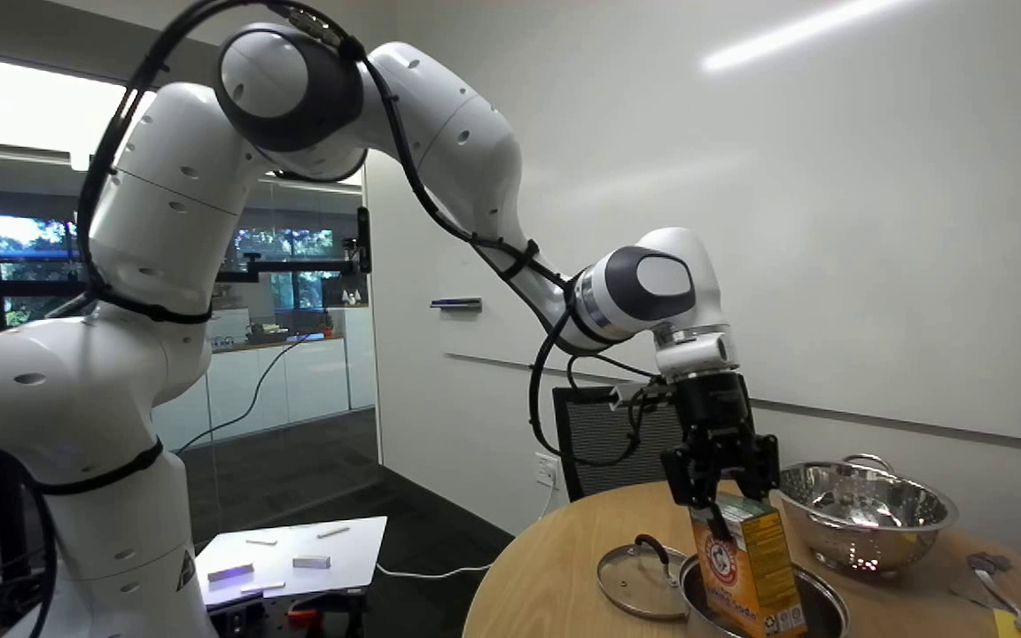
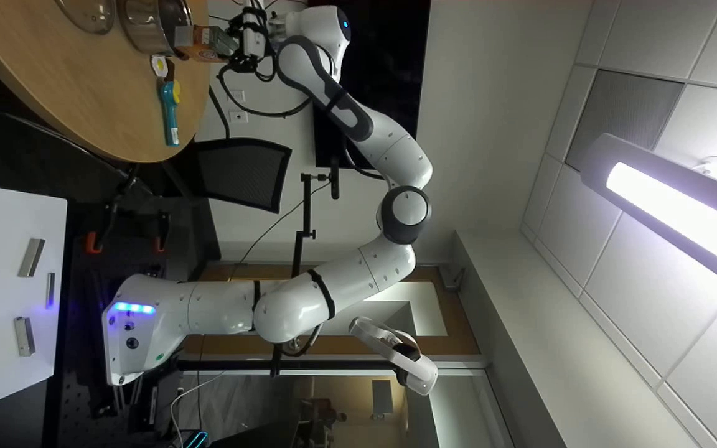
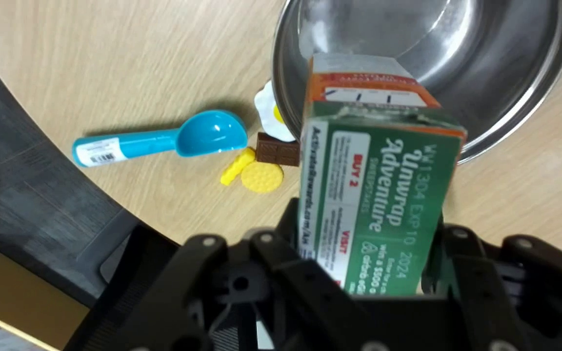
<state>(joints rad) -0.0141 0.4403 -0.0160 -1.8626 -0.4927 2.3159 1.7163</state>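
My gripper (image 1: 736, 507) is shut on an orange baking soda box (image 1: 745, 567), with one finger on each side. In the wrist view the box (image 3: 378, 195) shows its green printed top toward the camera. The box is tilted. Its lower end is over the opening of a steel pot (image 1: 823, 597); I cannot tell how far it reaches below the rim. The pot also shows in the wrist view (image 3: 495, 44), partly hidden by the box. In an exterior view the gripper (image 2: 238, 48), box (image 2: 206, 43) and pot (image 2: 140, 31) appear sideways.
A glass lid (image 1: 639, 580) lies beside the pot, and a steel colander (image 1: 865, 514) stands behind it. A blue scoop (image 3: 164, 141), toy egg (image 3: 269, 112), chocolate bar (image 3: 277, 150) and yellow cracker (image 3: 261, 177) lie near the pot. A black chair (image 2: 240, 171) stands at the table.
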